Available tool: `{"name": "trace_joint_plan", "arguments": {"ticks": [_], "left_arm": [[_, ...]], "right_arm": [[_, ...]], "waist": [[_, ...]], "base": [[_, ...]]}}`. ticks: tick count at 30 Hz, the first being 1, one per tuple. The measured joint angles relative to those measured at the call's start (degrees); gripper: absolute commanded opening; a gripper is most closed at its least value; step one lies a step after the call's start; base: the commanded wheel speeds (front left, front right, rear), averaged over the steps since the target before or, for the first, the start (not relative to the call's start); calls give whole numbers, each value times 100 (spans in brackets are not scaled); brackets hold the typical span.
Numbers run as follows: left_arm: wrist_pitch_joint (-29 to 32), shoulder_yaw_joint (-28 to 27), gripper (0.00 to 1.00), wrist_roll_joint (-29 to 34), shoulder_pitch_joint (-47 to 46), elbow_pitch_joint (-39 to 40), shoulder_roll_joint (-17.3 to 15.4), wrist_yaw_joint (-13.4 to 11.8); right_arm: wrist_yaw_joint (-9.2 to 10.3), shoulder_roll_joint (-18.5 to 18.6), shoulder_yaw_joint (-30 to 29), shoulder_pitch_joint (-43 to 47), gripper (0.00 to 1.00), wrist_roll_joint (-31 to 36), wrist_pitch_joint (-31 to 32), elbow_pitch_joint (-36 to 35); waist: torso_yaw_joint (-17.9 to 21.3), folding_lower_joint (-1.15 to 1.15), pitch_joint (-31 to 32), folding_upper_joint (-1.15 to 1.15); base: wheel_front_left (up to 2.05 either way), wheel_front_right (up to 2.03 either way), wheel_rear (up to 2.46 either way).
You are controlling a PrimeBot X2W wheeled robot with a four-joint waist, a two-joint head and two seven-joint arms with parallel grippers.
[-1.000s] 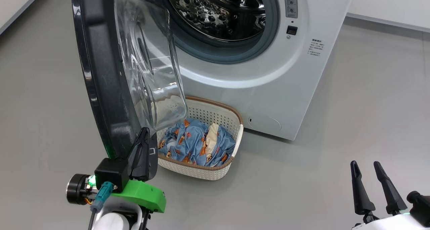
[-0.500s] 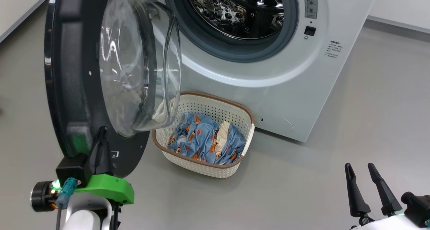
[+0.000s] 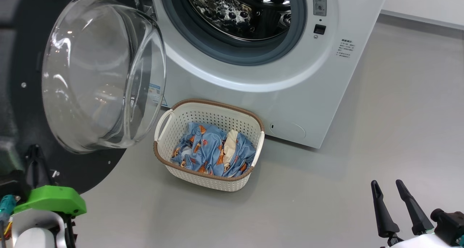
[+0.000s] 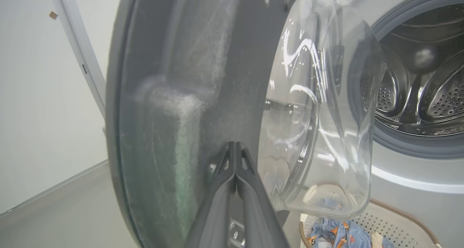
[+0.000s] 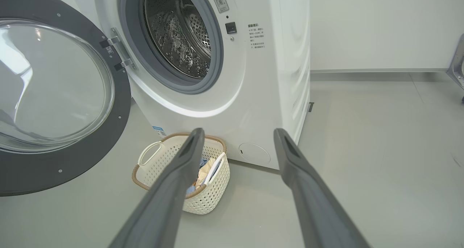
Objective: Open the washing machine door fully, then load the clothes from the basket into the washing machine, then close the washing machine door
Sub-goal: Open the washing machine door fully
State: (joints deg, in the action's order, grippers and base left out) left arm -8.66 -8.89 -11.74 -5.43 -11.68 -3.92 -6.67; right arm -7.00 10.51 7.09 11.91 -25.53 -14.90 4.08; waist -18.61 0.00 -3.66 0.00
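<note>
The washing machine (image 3: 290, 95) stands with its steel drum (image 3: 235, 8) exposed. The washing machine door (image 3: 103, 74) is swung far out to the left, its glass bowl facing me. My left gripper (image 3: 35, 148) is shut, holding nothing, its tips against the lower inner face of the door (image 4: 181, 95); the left wrist view shows the left gripper (image 4: 235, 144) pressed together. The basket (image 3: 203, 102) sits on the floor below the opening with the clothes (image 3: 214, 150) inside. My right gripper (image 3: 387, 184) is open and empty at the lower right, well short of the basket (image 5: 159, 168).
Grey floor (image 3: 362, 150) stretches to the right of the machine and in front of the basket. A white wall with a skirting line (image 5: 380, 71) runs behind. The open door (image 5: 54, 95) takes up the space left of the basket.
The door has swung further open to the left, and my shut left gripper has moved left along with it. The head camera has shifted too. The right gripper has stayed open in place.
</note>
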Motion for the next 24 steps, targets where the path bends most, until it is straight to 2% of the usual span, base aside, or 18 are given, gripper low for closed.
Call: {"name": "trace_joint_plan", "arguments": {"ticks": [12,24], "left_arm": [[-108,-1148,0,77,-319,-825,-143,0],[-248,-1716,0,355,-856,-1568,-435,-19]], "right_arm": [[0,73,-31,32,100,7,0,29],[0,204,-111,43,100,-9,0,24]], "waist": [[412,0,25,0],[658,0,36,0]], "base": [[0,0,0],[0,0,0]]}}
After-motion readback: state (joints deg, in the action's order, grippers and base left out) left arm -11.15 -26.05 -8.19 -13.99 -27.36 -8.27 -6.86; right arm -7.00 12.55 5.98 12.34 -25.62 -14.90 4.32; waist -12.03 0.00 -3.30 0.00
